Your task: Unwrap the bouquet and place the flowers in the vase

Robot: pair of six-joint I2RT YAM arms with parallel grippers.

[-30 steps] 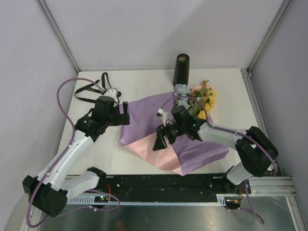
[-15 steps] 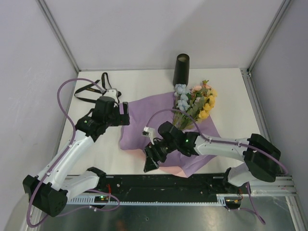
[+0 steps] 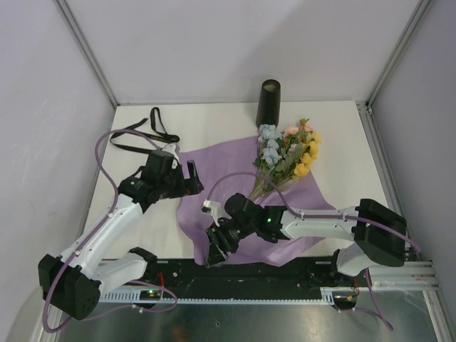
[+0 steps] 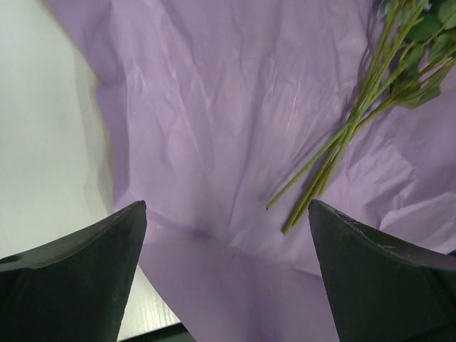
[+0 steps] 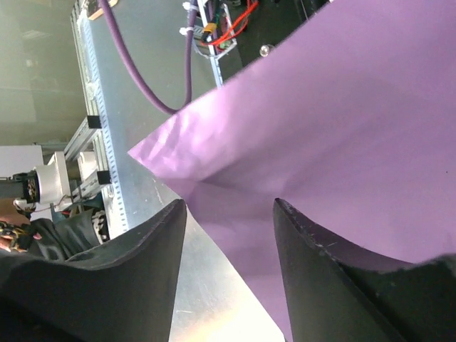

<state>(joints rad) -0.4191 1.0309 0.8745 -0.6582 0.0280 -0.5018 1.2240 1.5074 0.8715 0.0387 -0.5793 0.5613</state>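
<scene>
The bouquet is unwrapped. Its flowers lie on the spread purple paper, blooms toward the back right, and the thin green stems rest on the paper. The black vase stands upright behind them. My left gripper hovers open over the sheet's left part, holding nothing. My right gripper is at the table's near edge. Its jaws are apart, and a corner of the paper hangs between them, over the metal base.
A black ribbon lies loose at the back left of the white table. The black rail with the arm bases runs along the near edge. Frame posts and walls close in both sides.
My right gripper has swung from the middle of the paper to the near-left edge, jaws narrowing slightly. The paper shifted with it, and its pink side no longer shows. My left gripper moved slightly right.
</scene>
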